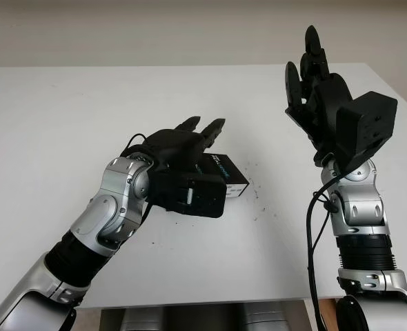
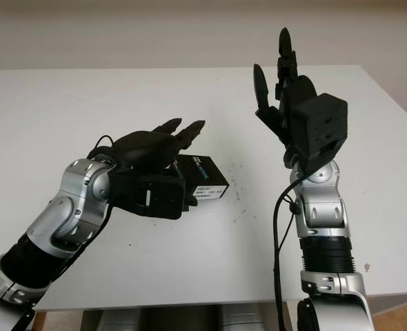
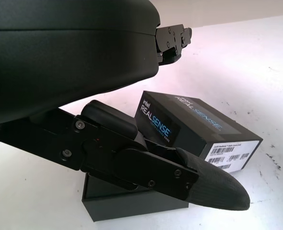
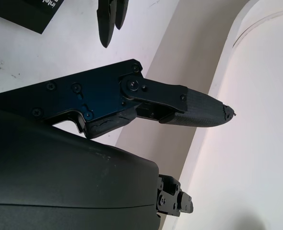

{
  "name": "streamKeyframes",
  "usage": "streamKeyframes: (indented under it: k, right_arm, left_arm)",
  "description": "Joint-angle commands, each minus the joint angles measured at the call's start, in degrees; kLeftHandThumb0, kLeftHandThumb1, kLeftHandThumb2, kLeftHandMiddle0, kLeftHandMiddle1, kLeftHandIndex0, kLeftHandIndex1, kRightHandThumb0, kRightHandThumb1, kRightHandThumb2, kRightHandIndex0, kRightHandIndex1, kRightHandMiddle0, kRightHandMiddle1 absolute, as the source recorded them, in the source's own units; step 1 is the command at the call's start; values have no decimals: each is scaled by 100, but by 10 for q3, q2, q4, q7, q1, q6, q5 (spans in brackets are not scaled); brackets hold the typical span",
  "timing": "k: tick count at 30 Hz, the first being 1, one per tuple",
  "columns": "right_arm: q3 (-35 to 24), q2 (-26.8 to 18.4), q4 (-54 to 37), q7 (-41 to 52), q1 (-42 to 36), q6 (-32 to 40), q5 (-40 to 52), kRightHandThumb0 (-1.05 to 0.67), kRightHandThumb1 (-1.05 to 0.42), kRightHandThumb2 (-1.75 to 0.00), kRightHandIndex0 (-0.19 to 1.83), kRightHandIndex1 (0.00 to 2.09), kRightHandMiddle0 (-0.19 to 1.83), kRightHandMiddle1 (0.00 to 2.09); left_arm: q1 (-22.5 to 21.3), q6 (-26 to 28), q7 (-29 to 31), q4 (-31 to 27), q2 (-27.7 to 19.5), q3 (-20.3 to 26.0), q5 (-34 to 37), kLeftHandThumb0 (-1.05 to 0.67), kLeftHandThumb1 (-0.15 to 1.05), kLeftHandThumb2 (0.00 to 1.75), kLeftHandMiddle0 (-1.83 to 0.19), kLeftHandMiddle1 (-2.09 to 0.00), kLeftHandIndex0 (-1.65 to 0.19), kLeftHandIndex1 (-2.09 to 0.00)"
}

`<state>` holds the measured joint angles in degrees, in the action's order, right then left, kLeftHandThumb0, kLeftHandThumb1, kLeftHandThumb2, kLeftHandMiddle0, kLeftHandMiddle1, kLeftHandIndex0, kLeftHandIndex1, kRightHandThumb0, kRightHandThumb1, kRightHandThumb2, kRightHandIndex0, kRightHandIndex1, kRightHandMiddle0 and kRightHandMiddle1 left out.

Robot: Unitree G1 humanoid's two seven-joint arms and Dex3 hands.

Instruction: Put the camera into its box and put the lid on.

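I see a black box (image 3: 199,129) lying on the white table (image 1: 65,117), near its middle, not closed up. Its top reads "intel REALSENSE" in white and blue letters, and the end face carries a white sticker with barcodes; the finer print there I cannot read. A second low black piece (image 3: 132,203) sits on the table just beside the box, under my left fingers; it is the other part of the box. I cannot see the camera itself, so I cannot tell where it is.

My left hand (image 1: 190,148) hovers over the near end of the box, holding nothing, fingers (image 3: 213,187) stretched forward and apart rather than curled; I cannot tell whether they touch the box. My right hand (image 2: 286,96) is raised above the table to the right of the box, well apart from it, fingers pointing up and spread, holding nothing.
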<state>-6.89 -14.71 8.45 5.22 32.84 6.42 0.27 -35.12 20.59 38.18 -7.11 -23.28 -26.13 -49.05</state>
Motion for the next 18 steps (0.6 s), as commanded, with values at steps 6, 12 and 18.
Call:
streamKeyframes:
  k: [6,12,18]
  right_arm:
    - [1,4,-8,-3,-2,1,3,-75,-105,-63,-18,4,-16,6]
    - [1,7,-1,-6,-4,-12,3,-74,-105,-63,-19,4,-16,5]
    - [-1,9,3,-5,-4,-20,8,-73,-105,-62,-19,5,-17,5]
  left_arm:
    - [13,12,-19,13,21,-4,-7,-102,105,11,19,0,19,0]
    - [18,15,-83,50,51,-5,-17,-100,104,9,19,0,19,0]
    - [14,-2,-121,74,57,-9,-18,-98,105,8,19,0,19,0]
